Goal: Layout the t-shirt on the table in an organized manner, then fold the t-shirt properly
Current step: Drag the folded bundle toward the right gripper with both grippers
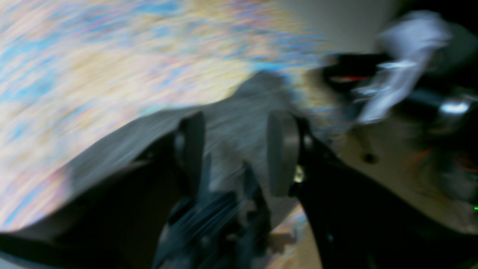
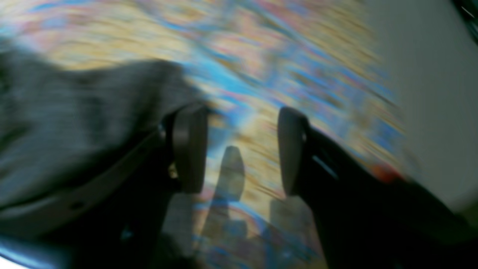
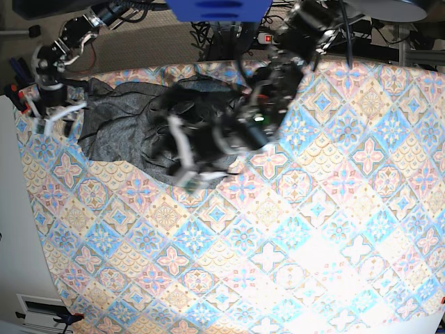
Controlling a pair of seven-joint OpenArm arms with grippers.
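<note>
1. Laying out is the step you are working on: the t-shirt (image 3: 132, 129) is lying bunched and creased near the far left corner of the table (image 3: 327, 229), well short of flat, so spread it before thinking of any fold.
2. Your left gripper (image 3: 186, 158) is hanging over the shirt's near edge. In the left wrist view its jaws are standing apart with grey cloth showing between them, but the blur is too heavy to tell whether they are gripping it.
3. Your right gripper (image 3: 58, 120) is sitting by the table's left edge, just beside the shirt's left end, jaws parted and holding nothing; the right wrist view is showing only patterned cloth between the pads (image 2: 188, 147).
4. Try taking one hem corner in each gripper and drawing them apart, low over the table.
5. Slow down; both wrist views are smearing.
</note>
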